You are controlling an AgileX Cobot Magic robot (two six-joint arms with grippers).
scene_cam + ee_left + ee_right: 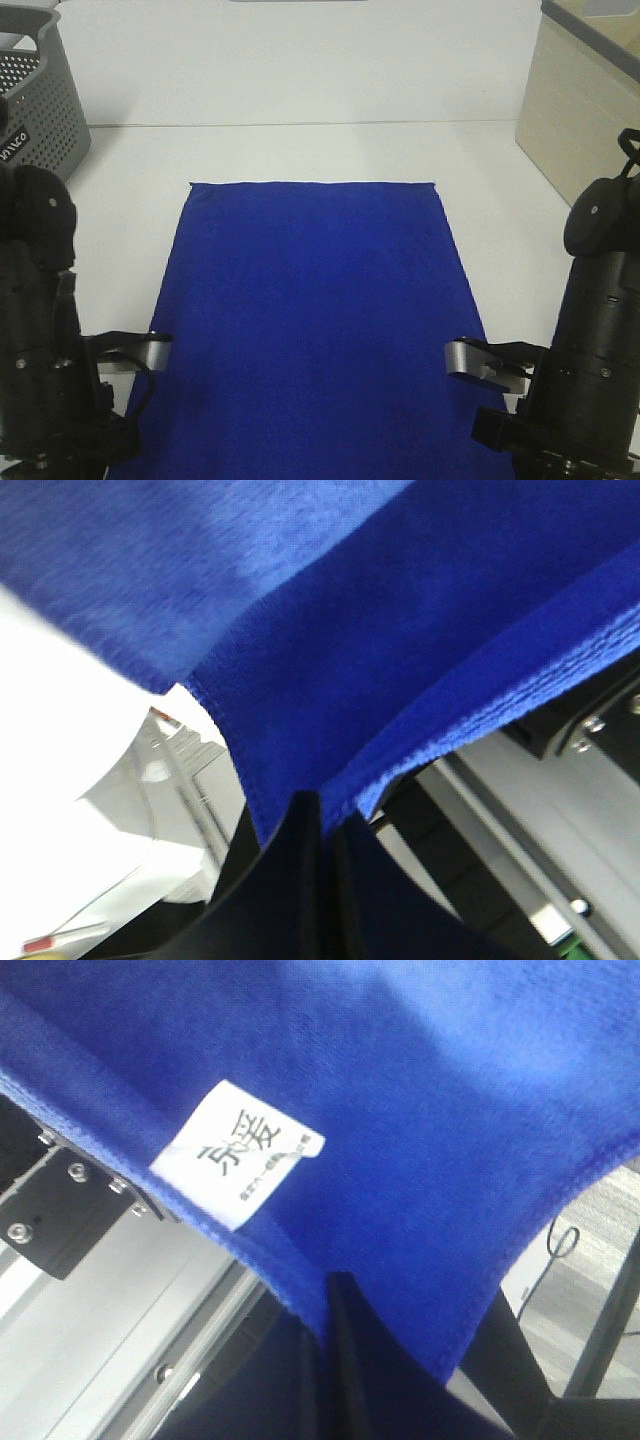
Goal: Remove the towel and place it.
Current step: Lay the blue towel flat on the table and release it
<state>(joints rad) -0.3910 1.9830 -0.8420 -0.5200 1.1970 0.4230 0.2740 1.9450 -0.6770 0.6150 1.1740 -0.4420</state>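
Observation:
The royal-blue towel lies spread flat on the white table, its far edge straight and its near end running out of the exterior view. In the left wrist view my left gripper is shut on the towel's hemmed edge. In the right wrist view my right gripper is shut on the towel edge, close to its white tag. Both arms stand at the towel's near corners, and their fingertips are hidden in the exterior view.
A grey perforated basket stands at the far left of the table. A beige box stands at the far right. Bare white table lies beyond the towel and along both of its sides.

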